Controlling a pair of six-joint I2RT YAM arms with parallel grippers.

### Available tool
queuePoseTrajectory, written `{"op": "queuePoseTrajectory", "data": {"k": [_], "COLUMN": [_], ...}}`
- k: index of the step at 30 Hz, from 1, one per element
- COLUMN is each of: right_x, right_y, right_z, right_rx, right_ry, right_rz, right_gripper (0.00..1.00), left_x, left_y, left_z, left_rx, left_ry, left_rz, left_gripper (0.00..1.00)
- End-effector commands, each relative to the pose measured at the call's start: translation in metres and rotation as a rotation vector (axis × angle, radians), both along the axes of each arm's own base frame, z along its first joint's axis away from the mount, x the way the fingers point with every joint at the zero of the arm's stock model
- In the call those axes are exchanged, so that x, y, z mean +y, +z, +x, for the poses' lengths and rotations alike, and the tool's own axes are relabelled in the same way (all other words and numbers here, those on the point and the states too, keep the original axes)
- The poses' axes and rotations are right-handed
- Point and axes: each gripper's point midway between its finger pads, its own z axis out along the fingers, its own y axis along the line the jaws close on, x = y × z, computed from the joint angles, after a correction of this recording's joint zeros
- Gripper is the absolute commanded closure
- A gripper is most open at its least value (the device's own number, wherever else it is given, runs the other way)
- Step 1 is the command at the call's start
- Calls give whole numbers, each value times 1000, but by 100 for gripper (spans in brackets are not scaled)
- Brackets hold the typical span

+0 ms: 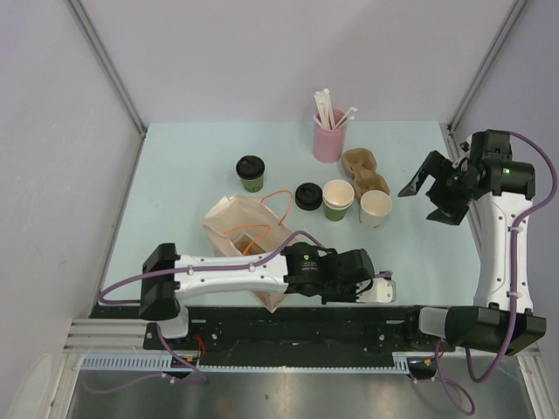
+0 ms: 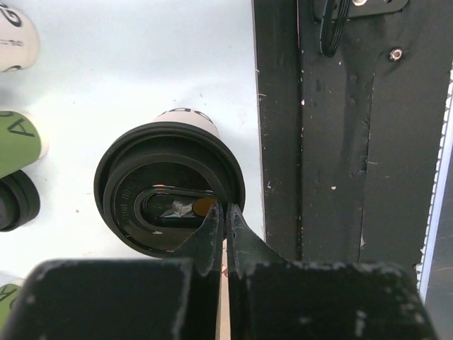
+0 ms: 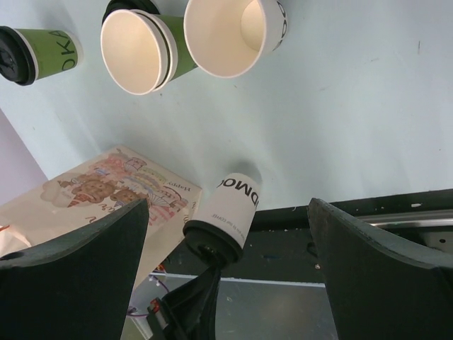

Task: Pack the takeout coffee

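The white coffee cup [image 3: 237, 195] with dark lettering and a black lid [image 2: 166, 188] stands upright at the table's near edge. My left gripper [image 2: 226, 210] is shut at the lid's rim; in the top view the gripper [image 1: 377, 277] partly hides the cup. The green coffee cup [image 1: 251, 173] stands lidded at the back left, apart from both arms. My right gripper [image 1: 434, 194] hovers open at the right side with nothing between its fingers [image 3: 92, 269].
A paper bag [image 1: 244, 229] with orange handles lies left of the lidded white cup. A loose black lid [image 1: 307, 195], stacked open green cups [image 1: 337, 199] and an open white cup [image 1: 376, 208] stand mid-table. A pink cup of straws [image 1: 329, 135] and a cardboard carrier [image 1: 364, 170] stand behind.
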Motion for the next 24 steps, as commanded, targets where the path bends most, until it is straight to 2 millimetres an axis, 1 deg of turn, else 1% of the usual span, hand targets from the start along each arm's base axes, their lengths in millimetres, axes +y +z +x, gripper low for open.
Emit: {"op": "queuePoseTrajectory", "data": {"k": [1,8,12,14,15,17,20,24], "right_x": [-1,-2,-1,-1,0,0,1,3], "right_y": [2,0,0,3,4,5,3,5], "right_z": [-12,-13,-14,-14,-14,-16,-18,-20], "right_rx": [4,3,4,-5,-9,-14,-11,-21], "right_ry": [17,27,28,28,31,33,33,34], "right_rz": [-27,-40,-35,-33,-32,-32,-31,-22], "right_gripper": [1,0,0,0,0,0,0,0], "left_x": [-1,3,1,-1,-1,-2,-4,-5], "left_y": [-10,-23,-24,-22,-22,-23,-22,-20], "left_z": [-2,-3,-1,-1,-1,0,1,1], "left_rx": [25,36,31,27,26,20,17,17], "left_ry": [-30,-41,-50,-53,-52,-57,-61,-65], "left_rz": [26,60,63,54,56,60,57,52], "left_gripper": [100,100,100,95,90,87,89,90]}}
